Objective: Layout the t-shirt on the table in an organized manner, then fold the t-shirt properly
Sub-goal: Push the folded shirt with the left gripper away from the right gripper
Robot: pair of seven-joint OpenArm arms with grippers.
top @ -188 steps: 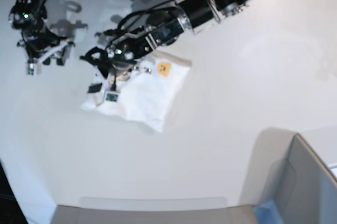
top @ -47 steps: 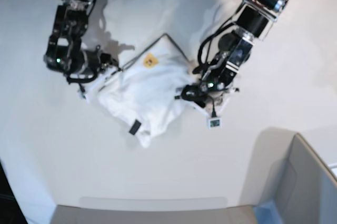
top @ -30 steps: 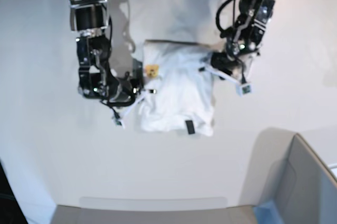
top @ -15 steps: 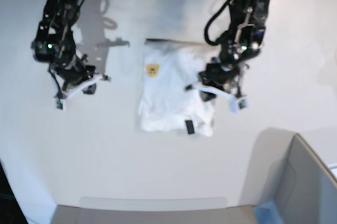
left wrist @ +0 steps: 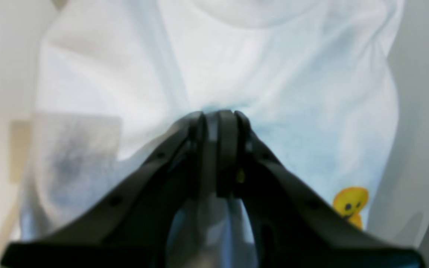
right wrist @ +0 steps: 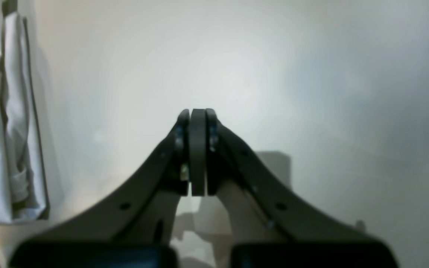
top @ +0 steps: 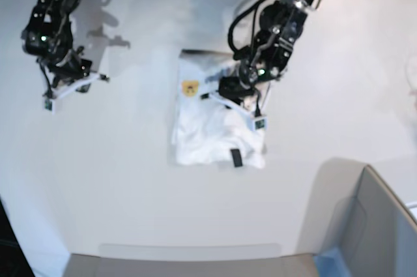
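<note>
Nearest the camera in the base view, the grey box [top: 378,225] sits at the table's [top: 130,192] near corner, well apart from the action. Just beyond it, the t-shirt [top: 208,133] lies on the table as a compact, roughly rectangular bundle, its small black tag [top: 235,158] at the near edge and a yellow smiley print [top: 189,87] toward the far left corner of the shirt. It looks folded over on itself already, sleeves tucked away, though the surface is rumpled and the near edge uneven.

Over the shirt's far right part hovers the left gripper [top: 236,92]; the left wrist view shows its jaws slightly apart, cloth blurred beneath, and I cannot tell whether any fabric is pinched between them. Off to the shirt's left, well apart from it, the right gripper [top: 67,85] hangs over bare table, jaws closed on nothing.

My read: layout and the main folds appear done. What seems left is smoothing, squaring the edges, perhaps one last fold.
</note>
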